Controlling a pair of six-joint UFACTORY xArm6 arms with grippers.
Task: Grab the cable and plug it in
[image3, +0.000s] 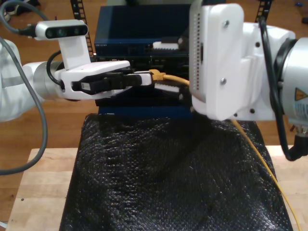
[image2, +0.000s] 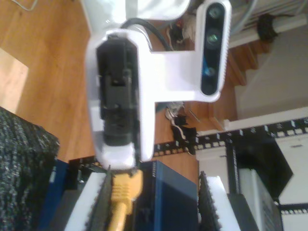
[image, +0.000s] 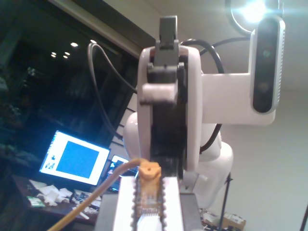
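Cable (image3: 168,78): yellow-orange line is hanging off the table (image3: 43,183), running from my first gripper (image3: 150,77) under my second gripper (image2: 155,179) and dropping toward the exterior view's lower right.
Plug end (image: 147,197): clear clip connector is sitting between the first gripper's toothed pads (image: 126,207), with the orange boot (image: 149,171) sticking out past the tips toward the other arm.
Progress: grabbing looks done, since the cable end is being carried in the air in front of the blue network box (image3: 139,29). Plugging is not yet done; the connector is sitting in no socket, and I cannot make out a port from these angles.
Step in hand: judging by the two grippers meeting nose to nose, a hand-over or re-grip at the boot is probably under way, as the plug tip itself is buried in the first gripper's grasp.
First gripper fingers: pinching nearly closed, gripping the connector on both sides.
Second gripper fingers (image2: 209,202): standing wide apart and holding nothing. The boot is lying inside the gap, hard against one finger and well apart from the other; whether it is touching that finger I cannot tell.
Left to do: taking the boot, freeing the plug tip, lining it up with the box, pushing in.
Below: black bubble-wrap mat (image3: 168,168) is covering the table under both grippers.
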